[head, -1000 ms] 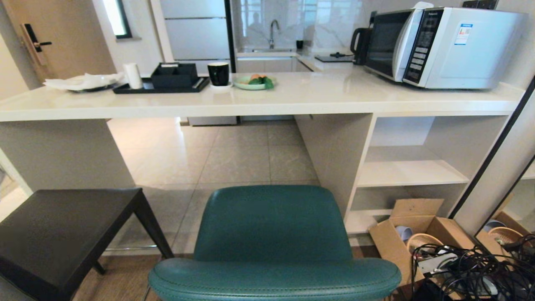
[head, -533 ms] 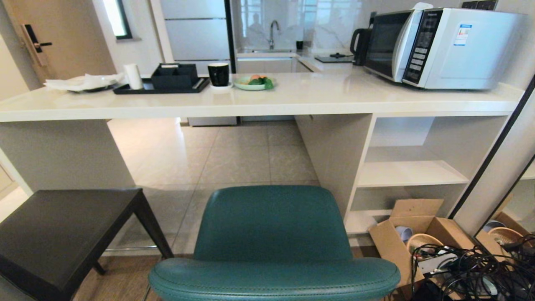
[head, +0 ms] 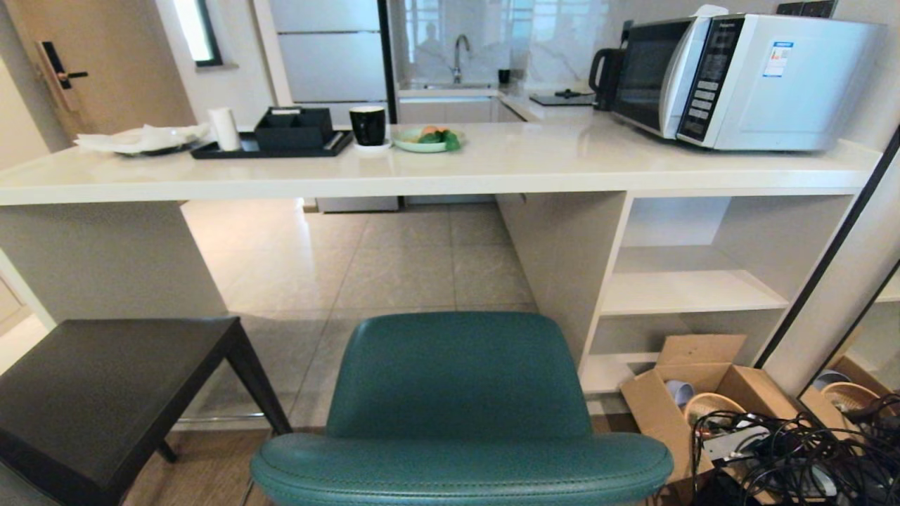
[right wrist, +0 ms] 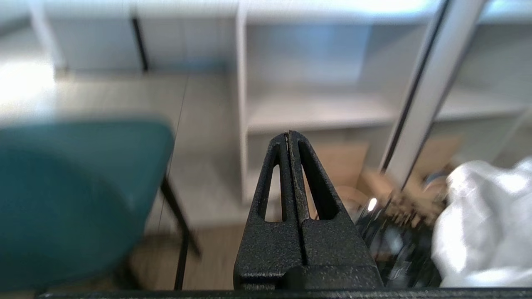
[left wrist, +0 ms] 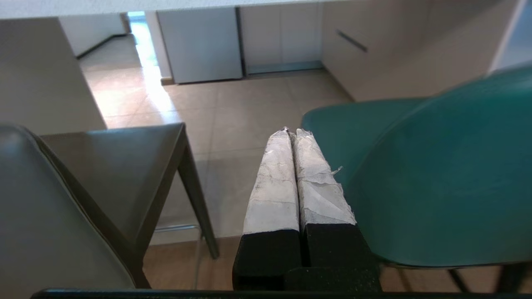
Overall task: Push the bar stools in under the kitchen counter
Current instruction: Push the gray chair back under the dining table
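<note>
One long kitchen counter (head: 492, 165) spans the far side of the scene, its glossy white top carrying a microwave (head: 745, 77) at the right, a black tray (head: 271, 144) at the left, and a black cup (head: 368, 124) and a small plate of food (head: 427, 138) between them. Open white shelves (head: 692, 288) fill its right end, and the floor beneath its middle span is open. Both bar stools stand on the near side, not under the top: the teal stool (head: 460, 414) in the near centre with its low back toward the robot, the dark grey stool (head: 105, 393) at the near left. A cardboard box (head: 703, 393) and a tangle of cables (head: 794, 450) lie near right. The left gripper (left wrist: 293, 132), fingers pressed together on nothing, hangs between the two stools. The right gripper (right wrist: 288, 133), also clenched and empty, sits just right of the teal stool, facing the shelves.
</note>
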Tool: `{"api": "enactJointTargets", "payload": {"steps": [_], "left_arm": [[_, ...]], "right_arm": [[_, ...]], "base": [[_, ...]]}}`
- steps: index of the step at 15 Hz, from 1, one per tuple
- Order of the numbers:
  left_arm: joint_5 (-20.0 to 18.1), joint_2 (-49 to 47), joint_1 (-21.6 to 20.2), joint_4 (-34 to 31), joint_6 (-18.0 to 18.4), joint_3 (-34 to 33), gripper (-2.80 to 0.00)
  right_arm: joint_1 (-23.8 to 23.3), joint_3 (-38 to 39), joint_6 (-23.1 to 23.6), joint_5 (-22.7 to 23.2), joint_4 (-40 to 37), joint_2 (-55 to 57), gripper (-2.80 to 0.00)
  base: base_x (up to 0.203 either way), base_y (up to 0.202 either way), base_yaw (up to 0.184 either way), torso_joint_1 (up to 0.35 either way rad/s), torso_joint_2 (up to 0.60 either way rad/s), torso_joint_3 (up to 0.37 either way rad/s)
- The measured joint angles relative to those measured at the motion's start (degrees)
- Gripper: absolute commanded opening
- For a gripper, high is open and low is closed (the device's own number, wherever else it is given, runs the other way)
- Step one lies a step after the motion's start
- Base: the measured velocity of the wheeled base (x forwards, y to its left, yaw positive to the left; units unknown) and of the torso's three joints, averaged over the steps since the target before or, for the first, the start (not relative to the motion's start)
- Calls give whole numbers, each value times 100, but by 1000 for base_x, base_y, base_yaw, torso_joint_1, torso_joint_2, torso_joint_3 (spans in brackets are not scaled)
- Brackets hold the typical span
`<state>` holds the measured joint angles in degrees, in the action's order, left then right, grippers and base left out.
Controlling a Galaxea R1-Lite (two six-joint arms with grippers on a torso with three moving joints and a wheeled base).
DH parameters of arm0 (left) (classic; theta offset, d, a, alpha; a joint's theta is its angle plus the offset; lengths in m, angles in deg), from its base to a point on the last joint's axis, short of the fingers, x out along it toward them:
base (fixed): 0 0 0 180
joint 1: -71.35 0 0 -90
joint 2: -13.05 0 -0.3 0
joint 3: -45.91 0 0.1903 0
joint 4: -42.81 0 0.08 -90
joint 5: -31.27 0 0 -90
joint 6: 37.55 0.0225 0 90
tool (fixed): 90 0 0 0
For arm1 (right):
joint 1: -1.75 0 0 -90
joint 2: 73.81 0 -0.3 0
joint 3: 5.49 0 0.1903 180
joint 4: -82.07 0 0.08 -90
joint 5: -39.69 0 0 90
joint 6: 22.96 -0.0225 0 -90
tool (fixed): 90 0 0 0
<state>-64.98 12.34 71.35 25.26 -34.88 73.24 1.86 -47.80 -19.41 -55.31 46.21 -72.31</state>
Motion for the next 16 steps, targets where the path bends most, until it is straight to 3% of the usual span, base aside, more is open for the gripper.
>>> {"api": "enactJointTargets", "payload": {"steps": [3,5,9,16], "left_arm": [[290,71,0,437,-143,-337,-280],[383,82,0,424,93,-375,-280],[382,84,0,59,221,-396,-280],[408,84,7,10,201,-396,-280]], "right_arm": [[-9,1196,60,140,746,-125,-280],[-11,1667,88,412,1414,-150,-280],[-9,1870,36,520,1244,-155,-280],[-4,1892,-9,544,1234,-157,-280]], "base": [[0,0,0,0,0,0],[0,0,0,0,0,0],[0,0,0,0,0,0],[0,0,0,0,0,0]]}}
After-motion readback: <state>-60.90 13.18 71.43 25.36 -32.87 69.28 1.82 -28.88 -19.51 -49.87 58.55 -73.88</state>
